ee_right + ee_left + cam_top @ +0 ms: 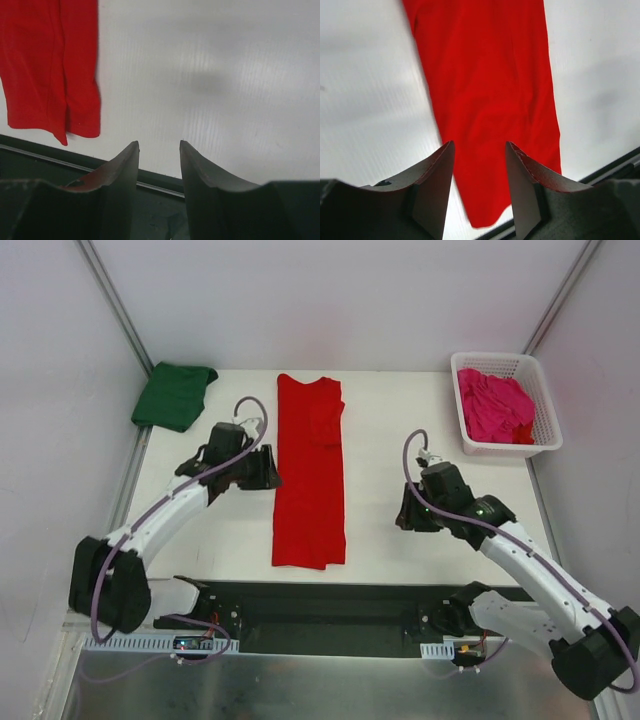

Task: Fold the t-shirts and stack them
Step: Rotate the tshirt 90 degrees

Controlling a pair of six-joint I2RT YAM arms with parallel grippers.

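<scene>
T-shirt (310, 475) in red lies folded into a long strip on the bench (400, 420); left gripper (480, 143) and right gripper (159, 142) both stand released, apparently holding nothing.

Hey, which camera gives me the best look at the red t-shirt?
The top external view: it shows the whole red t-shirt, folded into a long narrow strip on the table. The left wrist view shows most of its length, cut off at the top; the right wrist view catches only one end.
</scene>
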